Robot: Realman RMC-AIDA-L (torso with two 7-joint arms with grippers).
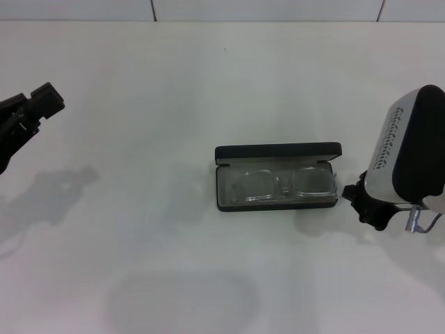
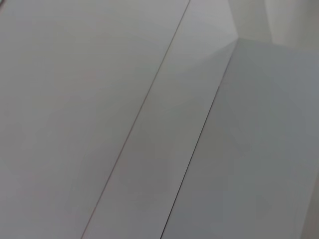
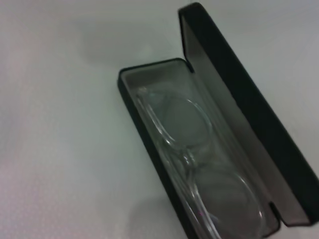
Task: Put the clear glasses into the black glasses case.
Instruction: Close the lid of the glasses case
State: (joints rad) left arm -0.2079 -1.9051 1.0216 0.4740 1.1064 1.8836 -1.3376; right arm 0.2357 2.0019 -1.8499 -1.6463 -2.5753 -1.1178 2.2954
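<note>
The black glasses case (image 1: 278,152) lies open at the table's middle, lid tipped back, grey lining showing. The clear glasses (image 1: 281,185) lie folded inside its tray, lenses up. In the right wrist view the case (image 3: 249,109) takes up the right side of the frame with the glasses (image 3: 192,144) resting in the tray. My right gripper (image 1: 372,205) sits just right of the case's right end, low by the table, not touching the glasses. My left gripper (image 1: 31,111) hangs at the far left, away from the case.
A white table (image 1: 174,83) carries only the case. A wall seam runs along the far edge. The left wrist view shows only pale panels (image 2: 99,99) with thin seams.
</note>
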